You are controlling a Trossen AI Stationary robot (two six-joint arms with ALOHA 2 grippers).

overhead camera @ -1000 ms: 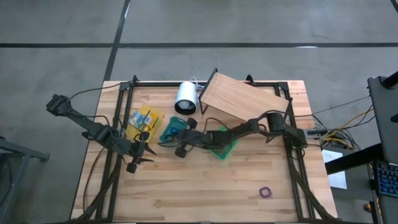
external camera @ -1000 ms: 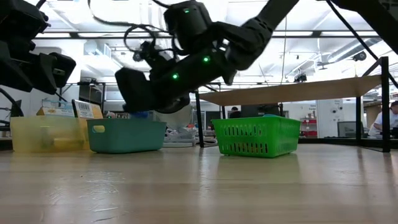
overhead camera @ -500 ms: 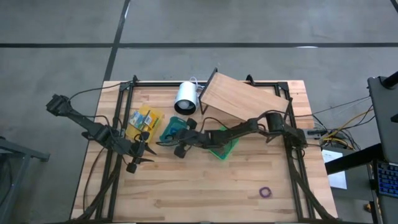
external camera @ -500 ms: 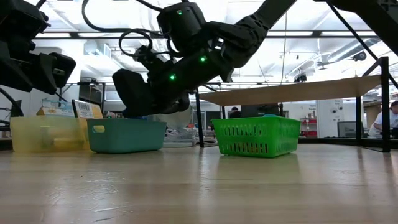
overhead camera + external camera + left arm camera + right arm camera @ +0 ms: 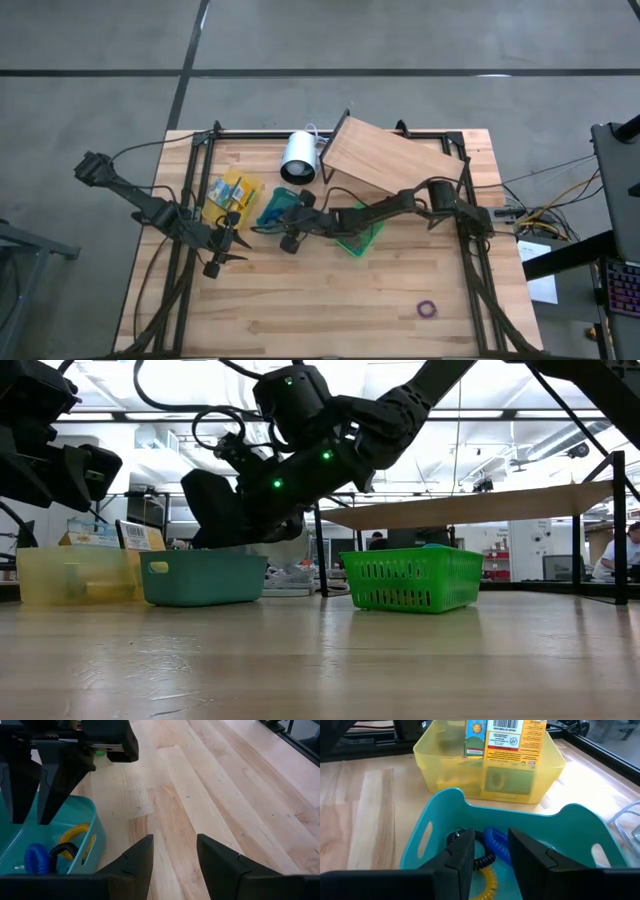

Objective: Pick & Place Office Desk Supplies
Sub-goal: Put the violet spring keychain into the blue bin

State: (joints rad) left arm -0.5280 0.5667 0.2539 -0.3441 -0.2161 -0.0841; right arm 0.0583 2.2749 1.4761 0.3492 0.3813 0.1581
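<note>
With our right hand (image 5: pixel 487 852) poised over the teal bin (image 5: pixel 580 827), fingers apart above the coiled bands (image 5: pixel 490 851), we judge this drop done; next, the purple band (image 5: pixel 427 309) on the tabletop (image 5: pixel 330 300).

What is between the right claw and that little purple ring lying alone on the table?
Nothing visible. The right gripper hangs over the teal bin, jaws open. The purple ring lies apart near the table's front right; only bare wood lies between them, and the green basket sits off that line.
</note>
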